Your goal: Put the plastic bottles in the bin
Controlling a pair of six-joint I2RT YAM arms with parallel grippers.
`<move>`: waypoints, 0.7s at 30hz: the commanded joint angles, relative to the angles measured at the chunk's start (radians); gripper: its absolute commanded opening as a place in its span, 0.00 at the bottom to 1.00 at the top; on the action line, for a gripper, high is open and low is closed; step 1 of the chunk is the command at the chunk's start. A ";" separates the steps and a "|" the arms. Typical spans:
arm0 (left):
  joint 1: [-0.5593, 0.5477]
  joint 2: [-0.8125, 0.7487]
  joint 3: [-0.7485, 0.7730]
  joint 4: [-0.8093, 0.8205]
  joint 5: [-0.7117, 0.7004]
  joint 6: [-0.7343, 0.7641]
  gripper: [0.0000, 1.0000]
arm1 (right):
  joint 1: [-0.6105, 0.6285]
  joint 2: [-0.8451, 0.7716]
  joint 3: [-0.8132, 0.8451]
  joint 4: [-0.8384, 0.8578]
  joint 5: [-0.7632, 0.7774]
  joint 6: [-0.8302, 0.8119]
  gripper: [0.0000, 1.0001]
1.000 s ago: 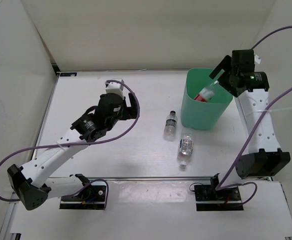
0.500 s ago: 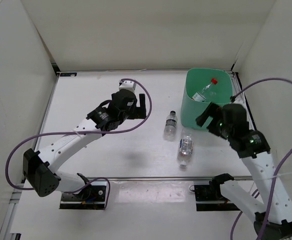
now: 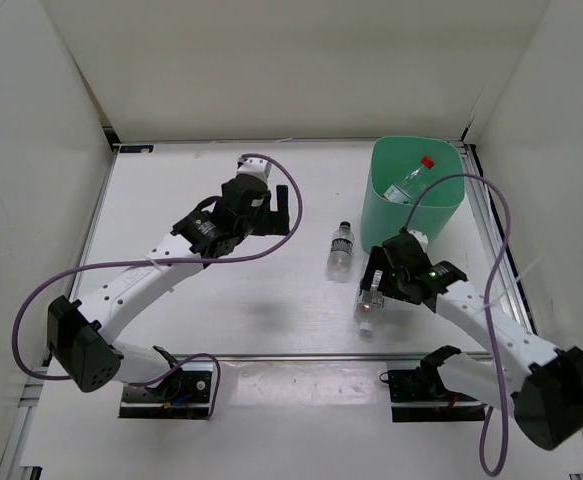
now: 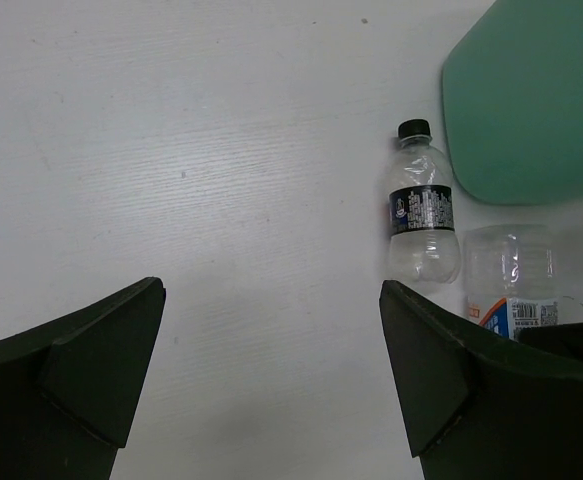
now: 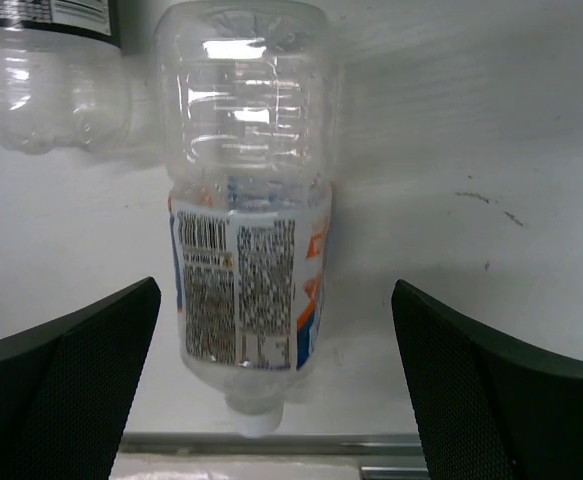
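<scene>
White table point(image 3: 271, 320), matte, a few small dark specks. Mint-green bin point(image 3: 391, 215) stands upright at the far right corner. Two clear bottles lie on their sides right of centre. Black-capped bottle point(image 3: 342, 250) with a dark label lies just left of the bin's base, cap toward the far edge. White-capped bottle point(image 3: 369, 305) (white label, barcode up) lies just beside it, closer to the near edge, cap pointing at that edge.
</scene>
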 commanded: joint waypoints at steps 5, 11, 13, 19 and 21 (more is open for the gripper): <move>0.016 -0.078 -0.036 -0.020 0.008 0.011 1.00 | 0.018 0.233 0.047 0.145 0.037 -0.002 1.00; 0.025 -0.128 -0.075 -0.050 -0.026 -0.021 1.00 | 0.029 0.258 0.045 0.136 0.019 -0.025 0.86; 0.035 -0.128 -0.086 -0.059 -0.035 -0.030 1.00 | 0.029 0.246 0.031 0.122 0.008 -0.025 0.77; 0.044 -0.137 -0.097 -0.069 -0.044 -0.052 1.00 | 0.029 0.149 0.030 -0.004 -0.015 -0.001 0.54; 0.044 -0.137 -0.097 -0.069 -0.054 -0.052 1.00 | 0.039 0.105 0.060 -0.092 -0.026 0.008 0.50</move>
